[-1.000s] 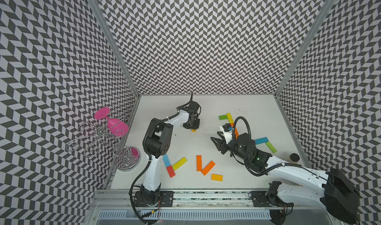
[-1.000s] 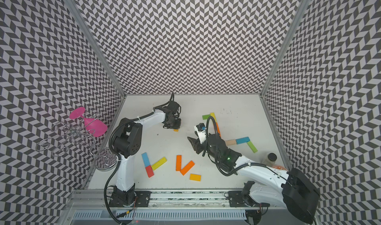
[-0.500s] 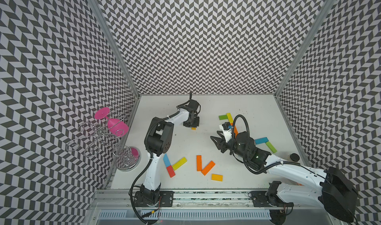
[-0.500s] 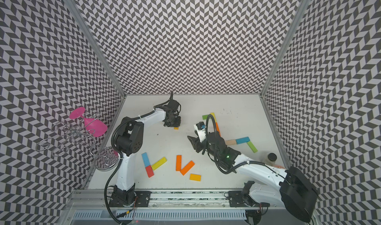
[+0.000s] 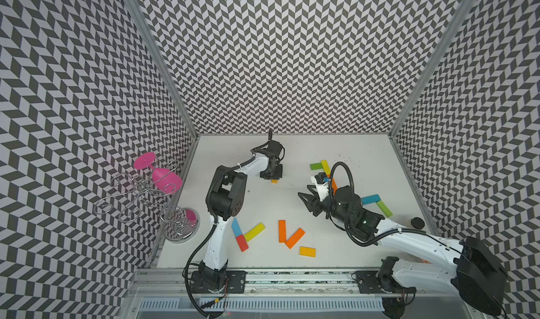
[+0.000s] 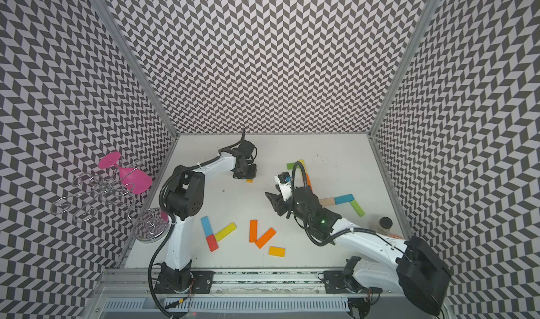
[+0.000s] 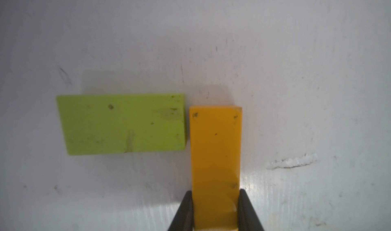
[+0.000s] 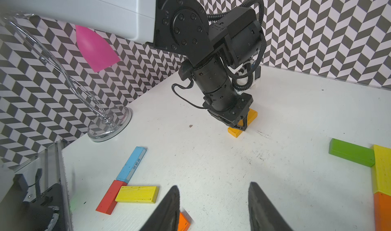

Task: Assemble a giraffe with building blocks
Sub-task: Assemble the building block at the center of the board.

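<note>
Chevron b/w walls (image 5: 292,54) box in a white desk (image 5: 359,151) on three sides. R arm (image 5: 415,241) comes in from the front-right corner and aims at desk centre. L arm (image 5: 225,197) rises from the front-left corner and reaches toward the back edge. Wire rack (image 5: 137,192) stands at the left edge w/ a pink glass (image 5: 165,177) hung on it, tilted.

R gripper (image 8: 213,185) hovers over mid-desk, jaws spread, nothing between them. L gripper (image 7: 215,191) points down at the desk, jaws pinching the long sides of an amber block (image 7: 215,147). That block is at desk level; can't tell if it's lifted. Lime block (image 7: 122,124) lies flat just beside its far end, at a right angle. Touching or not, can't tell. The gripper hides it in both top views.

Near the front edge, left to right:
- blue block (image 5: 236,227) end to end w/ red block (image 5: 242,242), and yellow block (image 5: 254,232) slanting off their joint
- orange block (image 5: 282,230) and second orange block (image 5: 295,238) meeting in a V
- orange-yellow block (image 5: 307,251) alone, nearest the edge

Toward the back, by R arm's wrist, green block (image 5: 315,166) butts against yellow strip (image 5: 325,166).

Toward the right edge, second blue block (image 5: 370,199) sits w/ long green block (image 5: 384,209) angled off its end. Plain wood block (image 6: 326,201) abuts the blue one's other end.

Small dark-lidded jar (image 5: 417,222) sits at the right edge.
</note>
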Motion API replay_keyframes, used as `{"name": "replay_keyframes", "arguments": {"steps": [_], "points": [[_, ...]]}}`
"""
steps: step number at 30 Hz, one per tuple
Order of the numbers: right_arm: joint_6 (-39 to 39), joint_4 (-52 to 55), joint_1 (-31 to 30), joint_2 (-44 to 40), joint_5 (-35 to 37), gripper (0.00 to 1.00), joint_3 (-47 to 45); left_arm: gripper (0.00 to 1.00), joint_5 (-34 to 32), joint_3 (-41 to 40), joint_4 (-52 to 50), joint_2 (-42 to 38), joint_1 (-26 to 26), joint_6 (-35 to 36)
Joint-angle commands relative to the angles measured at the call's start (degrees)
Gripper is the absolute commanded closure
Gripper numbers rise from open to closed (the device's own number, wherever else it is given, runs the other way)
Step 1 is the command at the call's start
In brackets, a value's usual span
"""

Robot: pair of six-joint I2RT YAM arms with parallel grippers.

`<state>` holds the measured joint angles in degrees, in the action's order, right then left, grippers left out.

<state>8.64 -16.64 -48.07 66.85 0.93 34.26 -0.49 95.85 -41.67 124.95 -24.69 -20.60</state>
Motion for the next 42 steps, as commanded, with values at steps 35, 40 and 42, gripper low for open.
{"name": "replay_keyframes", "arguments": {"steps": [35, 40, 42], "points": [[0.8, -1.5, 0.3, 1.2, -1.6, 0.49, 1.7, 0.63, 0.0, 2.1, -0.1, 1.5, 0.9, -1.2], [0.8, -1.5, 0.3, 1.3, -1.6, 0.49, 1.7, 0.64, -0.3, 2.1, 0.0, 1.4, 1.0, -1.1], [0.9, -1.6, 0.3, 1.4, -1.7, 0.49, 1.7, 0.64, -0.4, 2.0, 0.0, 1.3, 1.0, -1.1]]}}
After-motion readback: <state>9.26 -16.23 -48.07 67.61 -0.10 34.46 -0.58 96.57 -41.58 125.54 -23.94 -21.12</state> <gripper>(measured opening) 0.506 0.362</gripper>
